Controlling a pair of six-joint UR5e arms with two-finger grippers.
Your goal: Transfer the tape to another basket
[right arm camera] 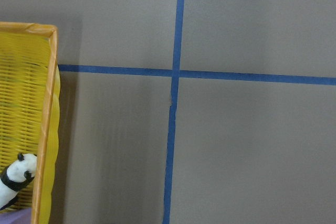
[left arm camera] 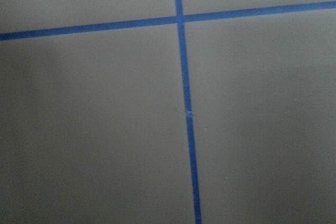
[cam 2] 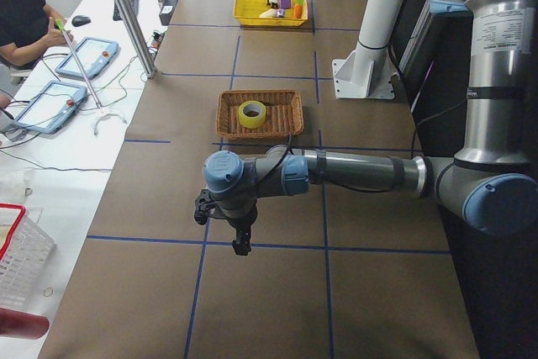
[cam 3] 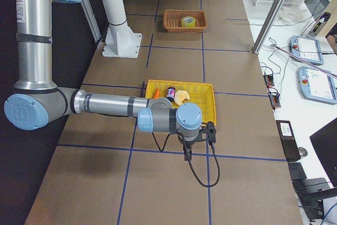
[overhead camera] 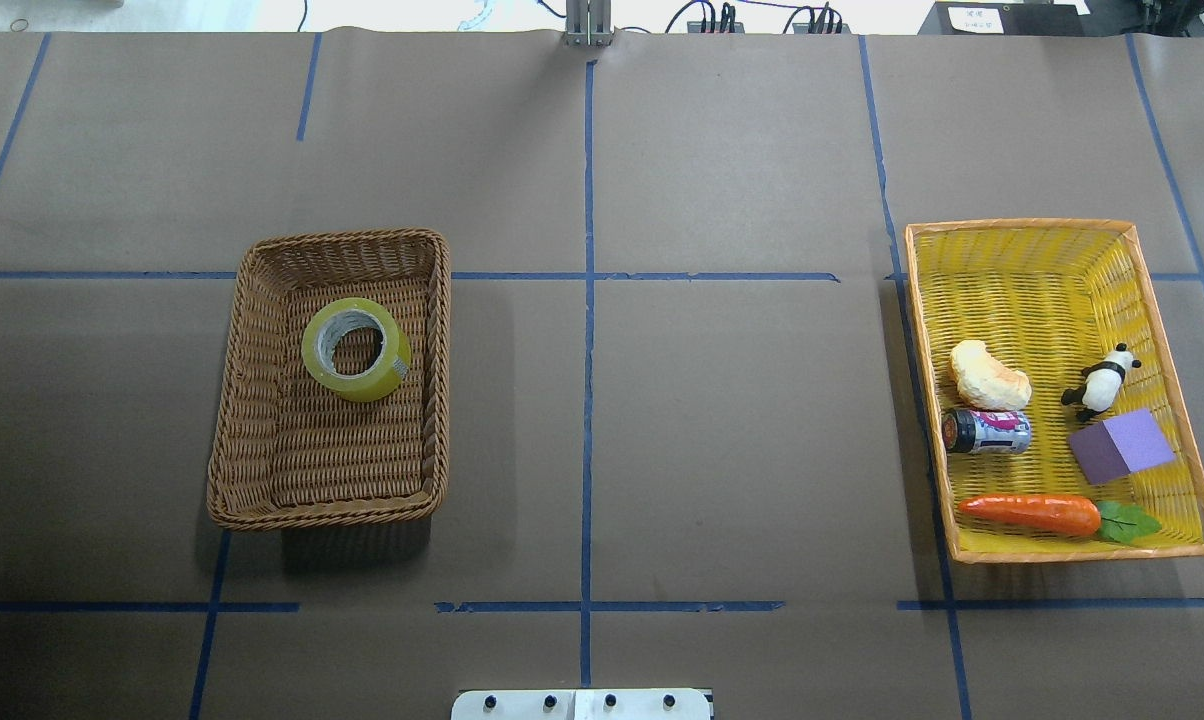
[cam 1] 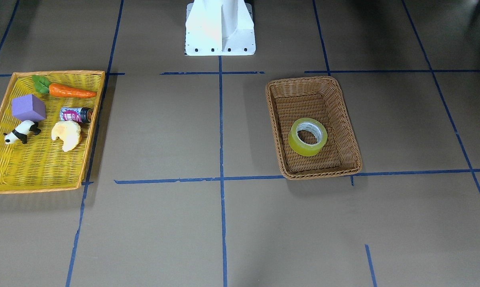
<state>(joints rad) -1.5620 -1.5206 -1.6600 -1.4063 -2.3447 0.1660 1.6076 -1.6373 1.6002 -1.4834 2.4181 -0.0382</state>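
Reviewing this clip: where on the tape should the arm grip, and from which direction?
Probably from straight above: pinch the tape across one side of its ring, inside the hole and outside. It lies flat, hole up, and the basket walls block a sideways approach.

Yellow-green tape [overhead camera: 377, 378], brown woven basket [overhead camera: 247, 380], yellow orange-rimmed tray [overhead camera: 1022, 290], seemingly pink-labelled can [overhead camera: 989, 431].

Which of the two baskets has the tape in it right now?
The deep brown wicker basket, on the robot's left: the tape lies flat inside. The flat yellow tray holds other small items, no tape.
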